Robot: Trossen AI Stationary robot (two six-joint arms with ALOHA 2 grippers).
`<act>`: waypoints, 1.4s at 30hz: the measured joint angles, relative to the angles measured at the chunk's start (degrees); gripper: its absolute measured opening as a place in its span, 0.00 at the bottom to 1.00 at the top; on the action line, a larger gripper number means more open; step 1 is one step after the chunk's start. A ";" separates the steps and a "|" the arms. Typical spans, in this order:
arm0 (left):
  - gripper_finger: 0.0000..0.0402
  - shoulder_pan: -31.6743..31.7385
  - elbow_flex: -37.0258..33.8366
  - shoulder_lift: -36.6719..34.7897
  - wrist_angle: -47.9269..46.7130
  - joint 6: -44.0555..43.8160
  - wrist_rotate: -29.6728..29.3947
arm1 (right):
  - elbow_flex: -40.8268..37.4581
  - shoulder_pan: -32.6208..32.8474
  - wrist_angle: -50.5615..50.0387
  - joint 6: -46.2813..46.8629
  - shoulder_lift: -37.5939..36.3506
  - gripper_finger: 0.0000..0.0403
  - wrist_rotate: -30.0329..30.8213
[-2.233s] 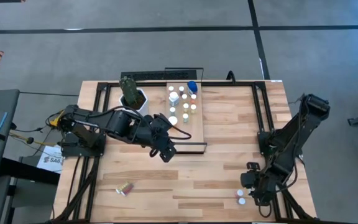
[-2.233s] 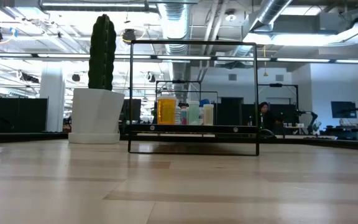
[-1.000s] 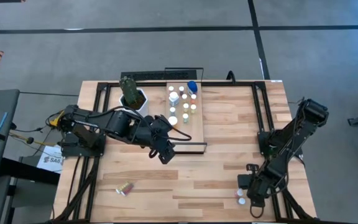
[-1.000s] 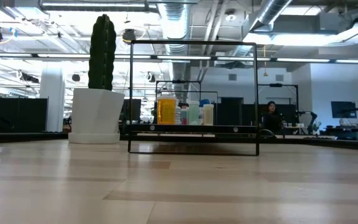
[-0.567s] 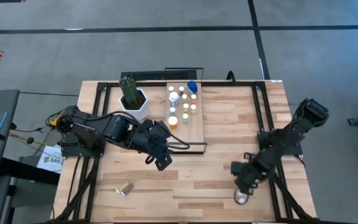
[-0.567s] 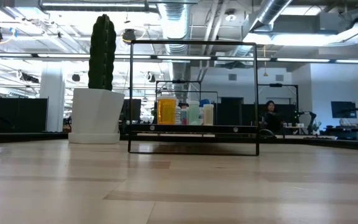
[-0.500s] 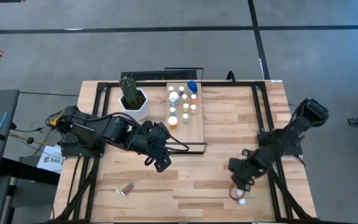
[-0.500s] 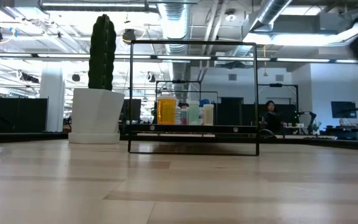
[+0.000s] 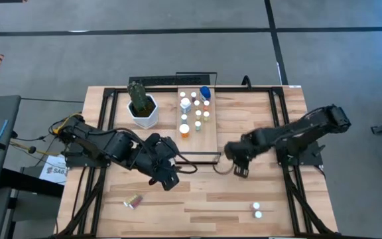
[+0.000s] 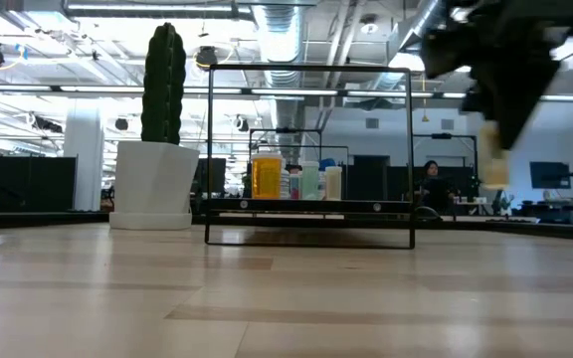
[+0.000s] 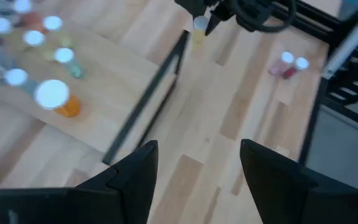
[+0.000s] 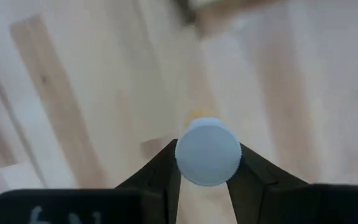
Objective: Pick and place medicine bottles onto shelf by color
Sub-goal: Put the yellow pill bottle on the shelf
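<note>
Medicine bottle with a white cap (image 12: 208, 152) sits pinched between the two dark fingers of the right gripper (image 9: 237, 166), its yellowish body hanging below the cap; in the low view the bottle (image 10: 494, 164) is held well above the tabletop. In the high view this gripper is over the table just beside the near right corner of the shelf (image 9: 209, 136), a light-wood board with a dark frame. Left gripper (image 9: 168, 178) waits near the shelf's near left corner, over bare table (image 9: 197, 199), its fingers (image 11: 135, 177) spread apart with nothing between them.

On the shelf, at its far end, stands a cluster of small white-capped bottles (image 9: 194, 109), with an orange bottle (image 9: 184, 130) nearest the open end and a larger blue bottle (image 9: 205, 92) at the far right corner. A white hexagonal pot with a green cactus (image 9: 140, 105) stands just left of the shelf. On the table near its front edge, two white-capped bottles (image 9: 256, 210) stand close together at the right, and two bottles, one yellowish and one reddish, lie on their sides together at the left.
</note>
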 joint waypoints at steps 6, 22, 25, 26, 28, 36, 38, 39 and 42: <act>0.53 1.93 0.09 -0.55 -2.60 -2.46 -2.89 | 3.68 -9.48 -0.68 -13.16 0.00 0.31 0.09; 0.53 11.65 0.22 -2.69 -3.46 -8.53 -4.07 | 4.92 -27.89 9.12 -8.67 5.38 0.31 -0.13; 0.53 12.47 0.22 -2.69 -3.12 -9.26 -3.45 | 6.97 -29.07 8.75 -7.79 8.50 0.31 -0.24; 0.53 12.74 0.22 -2.69 -3.10 -9.41 -3.05 | 8.00 -29.05 8.92 -7.79 9.52 0.31 -0.25; 0.53 13.28 0.22 -2.69 -2.98 -9.61 -2.34 | 10.49 -28.96 8.17 -7.81 11.94 0.31 -0.46; 0.53 14.24 0.20 -2.70 -4.44 -8.85 -2.28 | 19.90 -27.87 2.38 -8.40 20.62 0.31 -0.30; 0.53 14.38 0.17 -2.90 -5.26 -8.39 -2.16 | 20.70 -27.67 2.60 -8.40 21.92 0.31 -0.31; 0.53 14.54 0.17 -3.07 -5.42 -8.35 -2.16 | 21.21 -27.49 2.79 -8.38 22.56 0.31 -0.31; 0.53 14.68 0.17 -3.88 -7.08 -8.30 -2.20 | 21.87 -26.99 3.14 -8.00 23.93 0.31 -0.12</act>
